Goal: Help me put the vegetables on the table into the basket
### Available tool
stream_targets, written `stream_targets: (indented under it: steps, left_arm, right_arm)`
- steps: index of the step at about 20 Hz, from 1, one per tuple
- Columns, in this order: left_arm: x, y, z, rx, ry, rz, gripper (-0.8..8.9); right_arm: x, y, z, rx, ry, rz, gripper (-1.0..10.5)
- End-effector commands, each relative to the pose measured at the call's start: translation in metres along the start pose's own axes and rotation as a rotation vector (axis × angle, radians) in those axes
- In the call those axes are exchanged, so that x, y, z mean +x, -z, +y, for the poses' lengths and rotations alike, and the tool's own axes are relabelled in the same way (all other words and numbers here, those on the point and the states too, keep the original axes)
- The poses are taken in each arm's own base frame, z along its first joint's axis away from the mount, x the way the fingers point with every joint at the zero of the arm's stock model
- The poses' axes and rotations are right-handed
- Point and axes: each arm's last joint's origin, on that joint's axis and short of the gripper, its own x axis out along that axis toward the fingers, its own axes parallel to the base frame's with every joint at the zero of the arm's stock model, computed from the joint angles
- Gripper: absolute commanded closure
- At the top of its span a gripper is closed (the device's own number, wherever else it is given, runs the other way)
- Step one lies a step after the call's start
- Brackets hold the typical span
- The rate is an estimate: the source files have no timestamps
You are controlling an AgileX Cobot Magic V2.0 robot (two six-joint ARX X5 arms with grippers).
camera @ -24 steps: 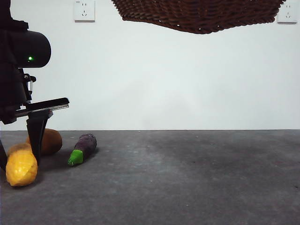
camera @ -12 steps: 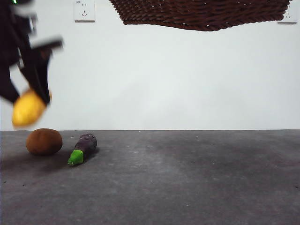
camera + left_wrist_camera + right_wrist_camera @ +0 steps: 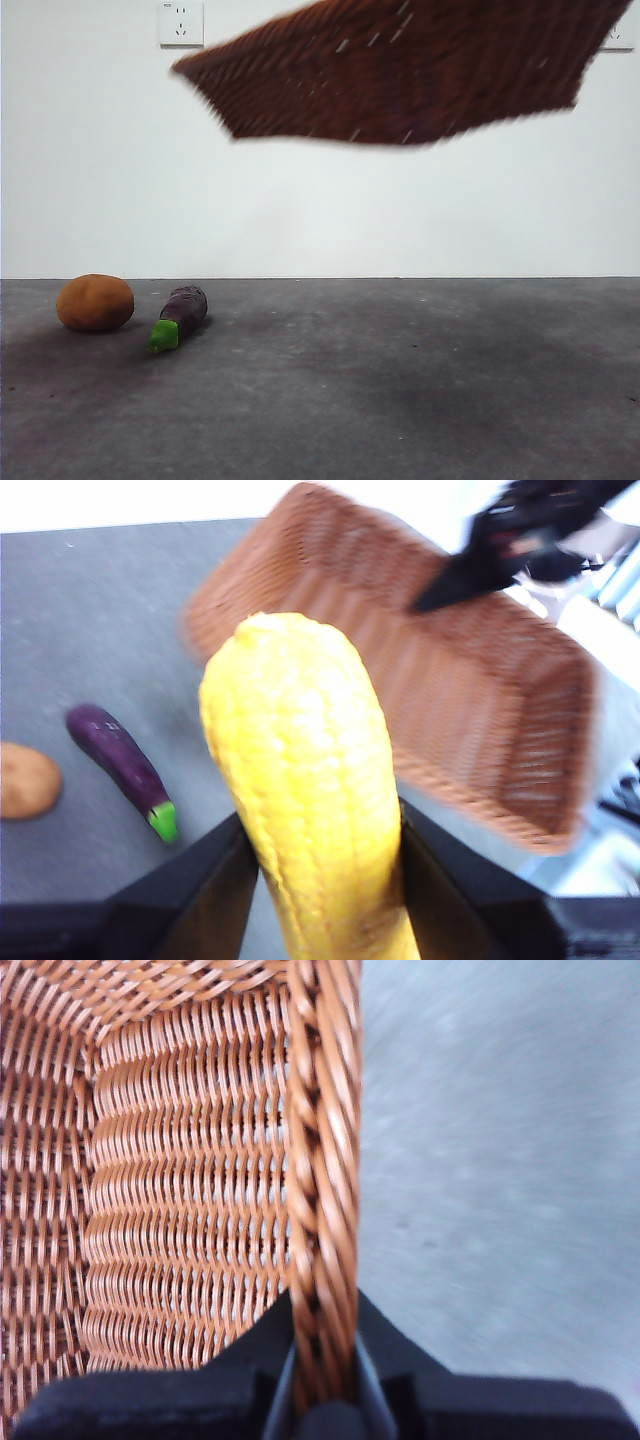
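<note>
My left gripper (image 3: 320,870) is shut on the yellow corn cob (image 3: 305,780), held high above the table (image 3: 400,400); neither shows in the front view. My right gripper (image 3: 322,1380) is shut on the braided rim of the wicker basket (image 3: 180,1180), which hangs tilted in the air (image 3: 400,70) and lies just beyond the corn (image 3: 450,680). The orange-brown potato (image 3: 95,302) and the purple eggplant (image 3: 178,316) with its green end lie on the table at the left, also seen below the left gripper as potato (image 3: 25,778) and eggplant (image 3: 120,765).
A white wall with two sockets (image 3: 180,22) stands behind the table. The other arm's dark gripper (image 3: 500,550) shows at the basket's far rim in the left wrist view.
The left gripper has lifted the corn off the table and risen out of the front view. The basket has dropped lower, tilted and shifted left.
</note>
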Motion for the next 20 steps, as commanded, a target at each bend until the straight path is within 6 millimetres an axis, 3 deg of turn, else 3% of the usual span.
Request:
stream_targets:
  steps: [1, 3, 6, 8, 12, 17, 20]
  left_arm:
    - [0.001, 0.003, -0.004, 0.073, 0.078, 0.030, 8.22]
    - [0.006, 0.001, -0.006, 0.103, 0.154, 0.042, 8.22]
    - [0.026, -0.004, -0.005, 0.150, 0.208, 0.100, 8.22]
    - [0.045, -0.004, -0.006, 0.190, 0.266, 0.169, 8.22]
    - [0.103, -0.009, -0.024, 0.267, 0.418, 0.232, 8.22]
    - [0.164, 0.014, -0.037, 0.321, 0.439, 0.432, 8.22]
    - [0.188, 0.023, -0.042, 0.308, 0.451, 0.468, 8.22]
  right_arm:
    - [0.035, 0.006, 0.008, 0.025, -0.036, 0.045, 9.6]
    - [0.059, 0.013, 0.019, -0.001, -0.068, 0.096, 9.6]
    - [0.078, 0.016, 0.036, -0.046, -0.097, 0.119, 9.6]
    - [0.081, 0.014, 0.048, -0.068, -0.115, 0.100, 9.6]
    - [0.083, 0.014, 0.054, -0.064, -0.124, 0.095, 9.6]
    - [0.083, 0.014, 0.054, -0.059, -0.123, 0.100, 9.6]
    - [0.083, 0.013, 0.057, -0.070, -0.128, 0.087, 9.6]
